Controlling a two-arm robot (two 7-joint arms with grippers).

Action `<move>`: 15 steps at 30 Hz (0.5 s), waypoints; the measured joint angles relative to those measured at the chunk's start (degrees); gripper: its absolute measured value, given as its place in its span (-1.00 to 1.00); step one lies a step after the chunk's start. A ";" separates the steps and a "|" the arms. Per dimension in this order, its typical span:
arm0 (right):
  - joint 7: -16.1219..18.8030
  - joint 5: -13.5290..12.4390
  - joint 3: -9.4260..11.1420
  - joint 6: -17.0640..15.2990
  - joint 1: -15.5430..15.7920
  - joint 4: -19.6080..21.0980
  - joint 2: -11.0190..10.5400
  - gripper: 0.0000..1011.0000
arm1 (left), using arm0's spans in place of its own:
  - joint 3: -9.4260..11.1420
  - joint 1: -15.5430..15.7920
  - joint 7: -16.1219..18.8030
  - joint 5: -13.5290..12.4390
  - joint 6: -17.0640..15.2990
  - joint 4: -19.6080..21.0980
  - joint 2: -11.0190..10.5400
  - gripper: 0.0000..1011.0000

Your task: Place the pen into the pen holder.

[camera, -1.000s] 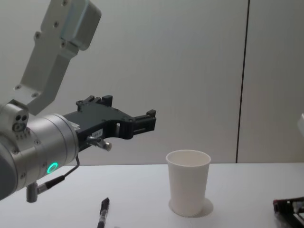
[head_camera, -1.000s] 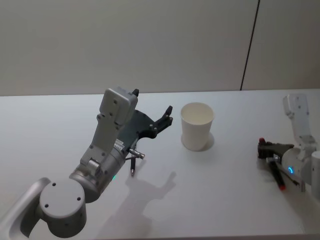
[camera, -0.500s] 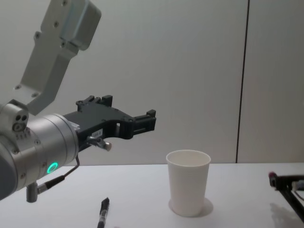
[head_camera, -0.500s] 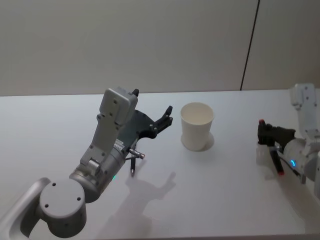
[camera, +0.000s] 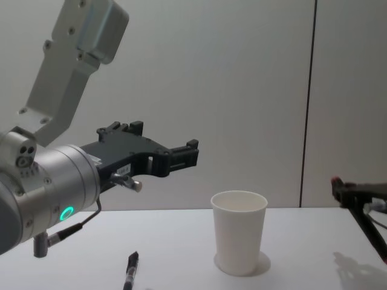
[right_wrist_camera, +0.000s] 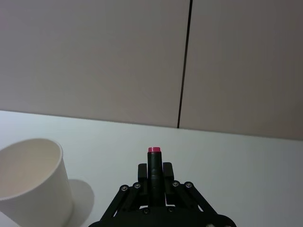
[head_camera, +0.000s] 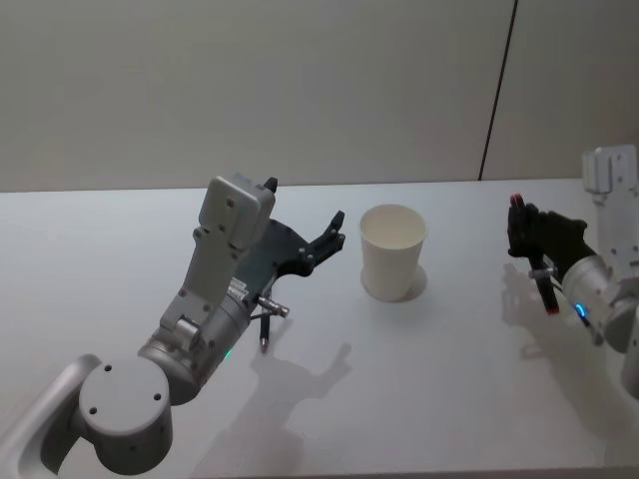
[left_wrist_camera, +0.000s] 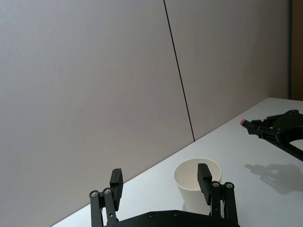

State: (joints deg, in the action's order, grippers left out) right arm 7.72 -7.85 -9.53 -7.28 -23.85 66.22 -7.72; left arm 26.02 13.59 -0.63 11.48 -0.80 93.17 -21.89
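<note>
The pen holder (head_camera: pixel 393 251), a white paper cup, stands upright mid-table, also in the chest view (camera: pixel 238 232) and both wrist views (left_wrist_camera: pixel 199 187) (right_wrist_camera: pixel 31 177). My right gripper (head_camera: pixel 524 232) hangs above the table to the cup's right, shut on a dark pen (head_camera: pixel 544 284) with red ends; the pen (right_wrist_camera: pixel 154 163) pokes out between the fingers, and its lower part slants down in the chest view (camera: pixel 369 226). My left gripper (head_camera: pixel 329 235) hovers open left of the cup, with nothing between its fingers (left_wrist_camera: pixel 204 172).
A second dark pen (head_camera: pixel 266 334) lies on the table under my left arm, its end showing in the chest view (camera: pixel 131 272). The white table (head_camera: pixel 449 399) has free room in front of the cup. A plain wall stands behind.
My right gripper has risen off the table with the pen and moved up and back, toward the cup's height. The left arm and the cup have not moved.
</note>
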 joint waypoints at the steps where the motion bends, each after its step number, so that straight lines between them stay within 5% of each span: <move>1: 0.16 0.28 -0.15 1.39 0.05 0.15 0.09 -0.65 | 0.00 0.00 0.00 0.00 0.00 0.00 0.00 0.98; 15: 1.61 2.68 -1.90 14.16 -1.39 -1.97 1.60 -0.65 | 0.00 0.00 0.00 0.00 0.00 0.00 0.00 0.98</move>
State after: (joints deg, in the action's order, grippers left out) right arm 9.33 -5.17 -11.43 6.89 -25.24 64.26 -6.12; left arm 26.02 13.59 -0.62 11.48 -0.80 93.18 -21.89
